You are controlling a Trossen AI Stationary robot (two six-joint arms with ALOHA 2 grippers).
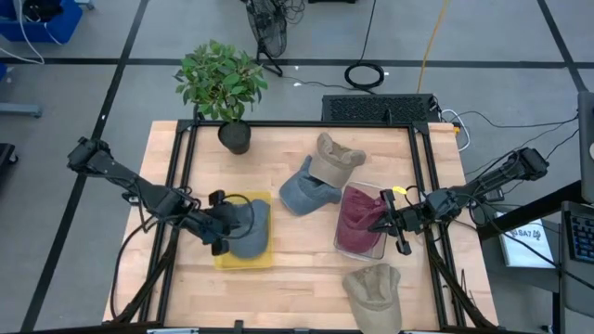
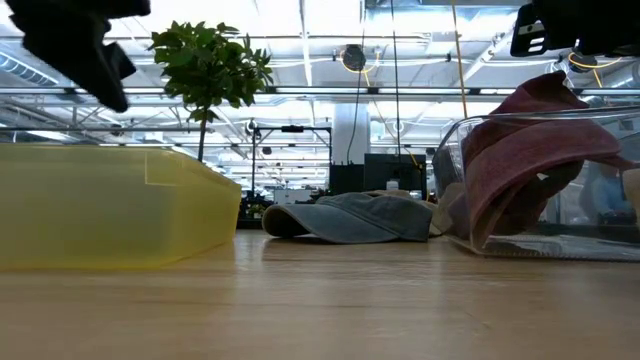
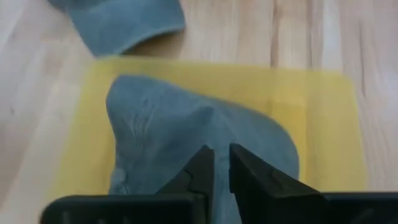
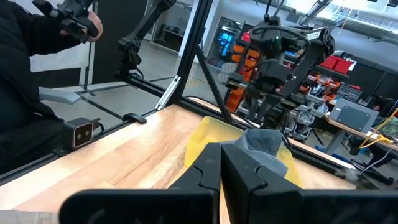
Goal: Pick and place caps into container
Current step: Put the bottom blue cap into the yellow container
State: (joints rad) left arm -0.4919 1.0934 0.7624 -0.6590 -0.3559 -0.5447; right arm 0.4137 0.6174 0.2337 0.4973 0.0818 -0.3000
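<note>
Looks like they're roughly a third of the way in, maybe a bit more. One soft blue-grey fabric cap [image 1: 249, 230] is already lying in the shallow yellow plastic bin [image 1: 263, 201] at lower left of the overhead shot, and a maroon fabric cap [image 1: 357, 221] is slumped in the clear plastic tub [image 1: 364, 189] right of centre.

The left gripper [image 1: 219, 234] hangs right over the cap in the yellow bin with its fingers nearly pressed together, only a thin slit between them; I can't tell whether it's pinching fabric or just clear of it. The right gripper [image 1: 386, 223] hangs well above the maroon cap's edge, fingers pressed together, and I can't tell if it has hold of anything.

Still loose on the wooden table [image 1: 306, 260]: a second blue-grey cap [image 1: 303, 190] mid-frame, a khaki tan cap [image 1: 334, 160] touching it just above, and another khaki tan cap [image 1: 376, 288] near the bottom edge. I only count five caps in view, so at least three are left to go.
</note>
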